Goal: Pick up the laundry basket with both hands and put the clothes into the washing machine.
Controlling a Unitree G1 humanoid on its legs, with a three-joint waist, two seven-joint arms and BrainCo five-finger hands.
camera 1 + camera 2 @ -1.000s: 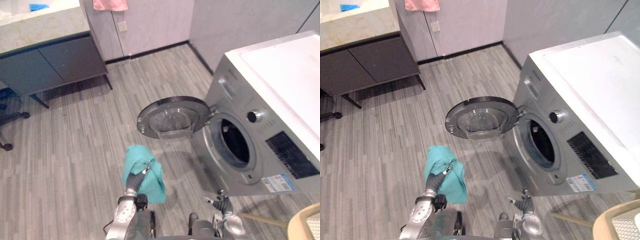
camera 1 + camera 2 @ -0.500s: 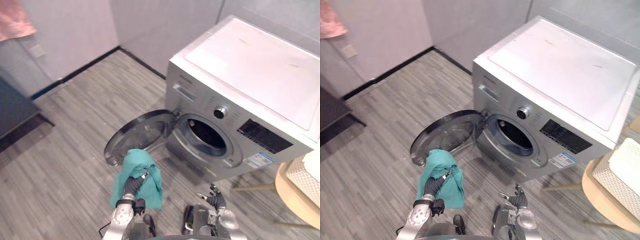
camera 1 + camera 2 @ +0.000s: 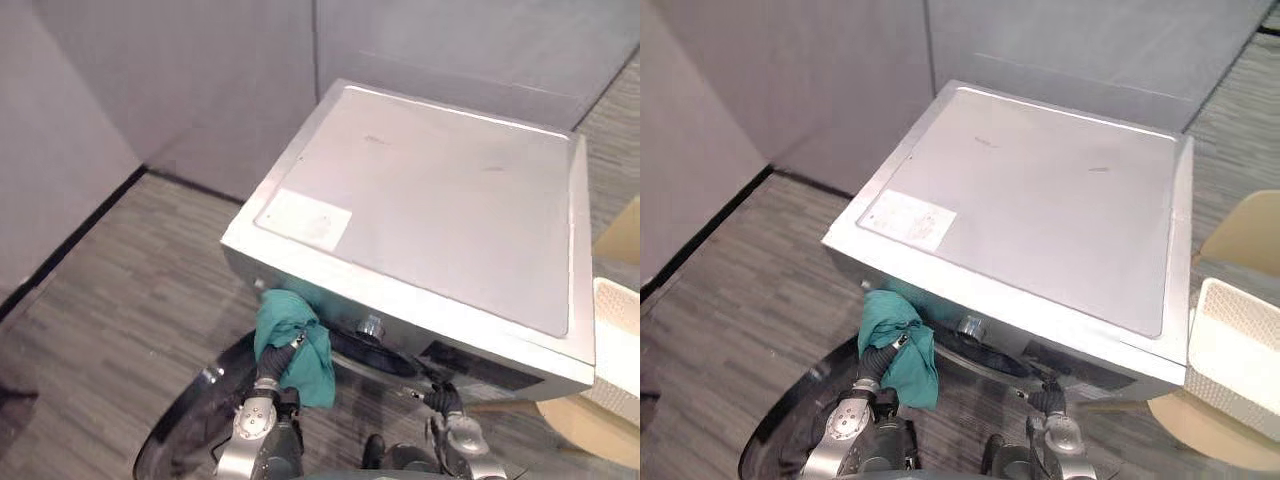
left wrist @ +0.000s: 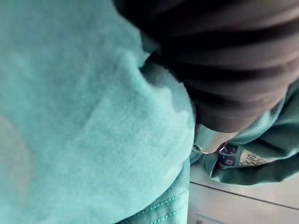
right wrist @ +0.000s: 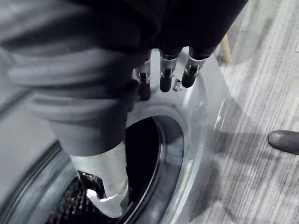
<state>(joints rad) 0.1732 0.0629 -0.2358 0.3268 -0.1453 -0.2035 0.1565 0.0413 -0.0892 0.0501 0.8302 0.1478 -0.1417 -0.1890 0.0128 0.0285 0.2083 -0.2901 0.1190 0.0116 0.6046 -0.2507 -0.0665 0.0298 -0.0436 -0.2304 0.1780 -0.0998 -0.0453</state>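
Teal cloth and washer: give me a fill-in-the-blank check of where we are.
The left robot hand holds the teal cloth; the right robot hand holds ___.
The washing machine's door stands ___.
The teal cloth is not yet ___ the drum.
Missing words: nothing; open; inside.

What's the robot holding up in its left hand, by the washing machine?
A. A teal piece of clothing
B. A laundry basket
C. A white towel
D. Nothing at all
A: the left hand is closed on a teal garment, which bunches over it and hangs down in front of the washing machine.
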